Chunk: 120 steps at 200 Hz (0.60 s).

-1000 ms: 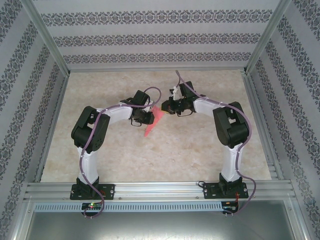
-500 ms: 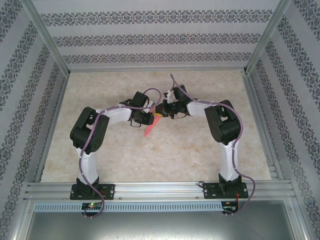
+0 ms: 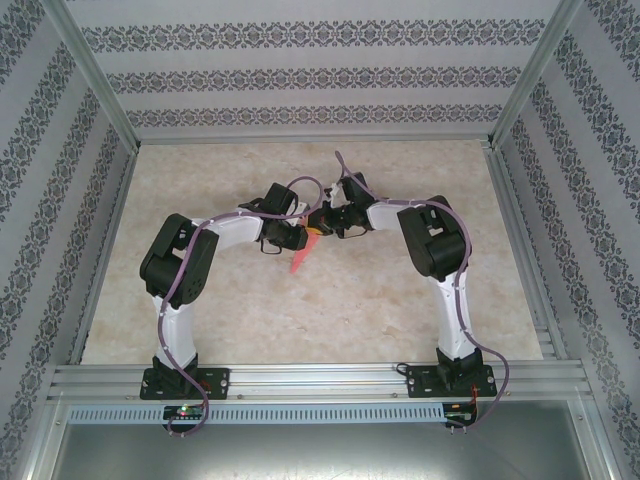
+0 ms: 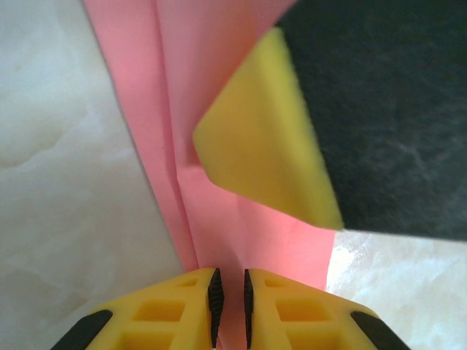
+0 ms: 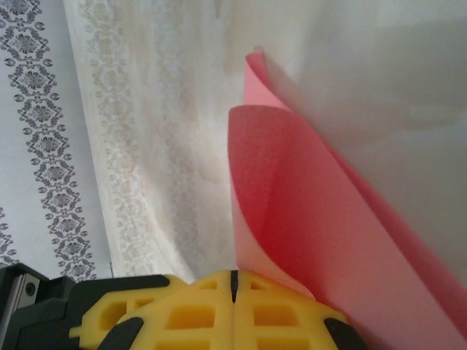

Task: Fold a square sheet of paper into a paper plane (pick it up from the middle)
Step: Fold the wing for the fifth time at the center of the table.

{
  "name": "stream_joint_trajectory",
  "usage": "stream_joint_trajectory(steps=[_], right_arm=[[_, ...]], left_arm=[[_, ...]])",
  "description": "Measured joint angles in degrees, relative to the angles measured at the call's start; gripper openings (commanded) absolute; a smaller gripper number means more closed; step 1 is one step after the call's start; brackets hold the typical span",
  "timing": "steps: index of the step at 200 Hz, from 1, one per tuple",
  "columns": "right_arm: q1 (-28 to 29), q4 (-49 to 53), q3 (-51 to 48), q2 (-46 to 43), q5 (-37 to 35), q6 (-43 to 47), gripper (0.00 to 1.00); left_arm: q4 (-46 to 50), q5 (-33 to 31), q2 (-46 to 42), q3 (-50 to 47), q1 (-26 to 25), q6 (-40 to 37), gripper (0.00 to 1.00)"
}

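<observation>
Left gripper (image 4: 228, 299) clamped on one end of a slim pink-red folded paper plane (image 4: 182, 109), jaws almost together, centre crease running straight into the gap. Right gripper (image 5: 233, 292) pressed fully together, paper curling up just right of its seam; edge nipped or not, impossible to tell. From the left wrist, 1 yellow right finger (image 4: 263, 138) lying over the paper. From above, both grippers meeting over the middle of a marbled beige table (image 3: 200, 320), plane's point toward the arm bases.

The paper (image 4: 182, 80) between the left fingers (image 4: 182, 310) is thin, matt pink and sharply creased. The fingers are yellow moulded plastic, smooth with a slight sheen. Beneath them the table (image 4: 66, 182) looks pale, marbled and faintly glossy.
</observation>
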State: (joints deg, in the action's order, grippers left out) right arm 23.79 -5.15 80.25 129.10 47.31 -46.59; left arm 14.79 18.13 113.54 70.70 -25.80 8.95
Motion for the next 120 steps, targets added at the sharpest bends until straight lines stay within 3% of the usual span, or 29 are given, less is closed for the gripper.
stream_joint_trajectory(steps=[120], right_arm=[[1.5,8.7,8.3,3.2,-7.0,4.0,0.00]], left_arm=[[-0.7,2.6,-3.5,-4.2,-0.2,-0.9,0.23]])
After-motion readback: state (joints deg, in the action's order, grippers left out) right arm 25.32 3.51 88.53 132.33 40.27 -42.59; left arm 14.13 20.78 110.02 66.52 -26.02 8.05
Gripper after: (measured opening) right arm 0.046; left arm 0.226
